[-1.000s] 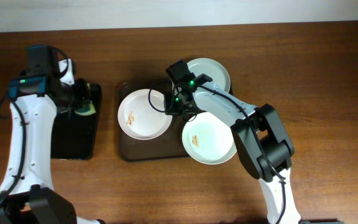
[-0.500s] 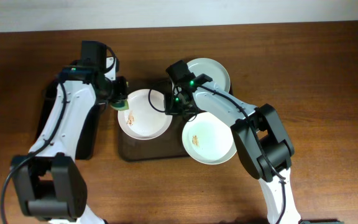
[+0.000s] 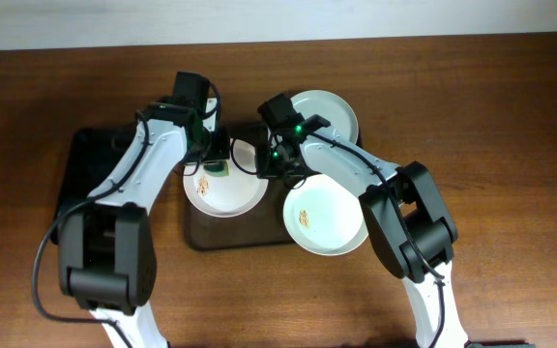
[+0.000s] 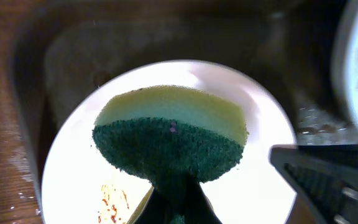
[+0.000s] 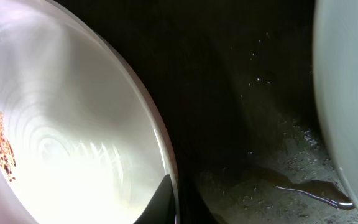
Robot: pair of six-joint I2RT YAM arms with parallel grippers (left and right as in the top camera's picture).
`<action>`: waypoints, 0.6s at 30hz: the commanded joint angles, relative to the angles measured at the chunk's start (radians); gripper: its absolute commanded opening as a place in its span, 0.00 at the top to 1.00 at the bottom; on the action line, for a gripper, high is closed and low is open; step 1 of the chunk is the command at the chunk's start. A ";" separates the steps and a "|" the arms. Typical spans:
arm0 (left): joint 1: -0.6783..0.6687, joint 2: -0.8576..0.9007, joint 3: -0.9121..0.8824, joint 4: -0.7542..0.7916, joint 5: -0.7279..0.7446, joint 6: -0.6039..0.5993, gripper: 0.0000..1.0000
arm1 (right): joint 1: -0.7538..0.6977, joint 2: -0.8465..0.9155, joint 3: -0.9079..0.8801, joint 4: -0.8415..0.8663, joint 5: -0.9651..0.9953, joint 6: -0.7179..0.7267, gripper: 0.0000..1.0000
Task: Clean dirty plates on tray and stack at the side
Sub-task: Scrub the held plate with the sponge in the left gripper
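Observation:
Three plates sit on the brown tray: a left plate with orange-brown smears, a back right plate, and a front right plate with smears. My left gripper is shut on a green-and-yellow sponge and holds it over the left plate. My right gripper is shut on the left plate's right rim, one finger inside and one outside. In the right wrist view the smears lie at the left.
A narrower black tray lies left of the brown tray. The brown tray's floor looks wet. The back right plate's edge is close on the right. Bare wooden table surrounds both trays.
My left arm has swung right from the black tray to over the left plate, carrying the sponge. The right arm and the plates have not moved.

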 commanded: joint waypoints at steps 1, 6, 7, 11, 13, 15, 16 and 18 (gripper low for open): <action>0.000 0.063 0.011 -0.030 -0.049 -0.013 0.99 | 0.013 0.030 0.005 -0.011 0.009 0.001 0.96; 0.000 0.070 0.011 -0.118 -0.213 -0.067 0.99 | 0.013 0.030 0.005 -0.010 0.010 0.001 0.96; 0.000 0.072 0.006 -0.123 -0.219 -0.067 0.99 | 0.013 0.030 0.005 -0.007 0.010 0.001 0.96; -0.019 0.074 -0.067 -0.093 -0.219 -0.089 0.99 | 0.013 0.030 0.005 0.000 0.009 0.001 0.96; -0.033 0.075 -0.097 -0.058 -0.219 -0.089 0.99 | 0.013 0.030 0.005 0.000 0.009 0.001 0.96; -0.047 0.076 -0.125 0.008 -0.219 -0.089 0.99 | 0.013 0.030 0.005 0.000 0.009 0.001 0.96; -0.051 0.076 -0.137 0.040 -0.219 -0.089 0.99 | 0.013 0.029 0.005 -0.001 0.009 0.001 0.96; -0.053 0.076 -0.164 0.106 -0.229 -0.090 0.99 | 0.013 0.030 0.005 -0.004 0.009 0.001 0.96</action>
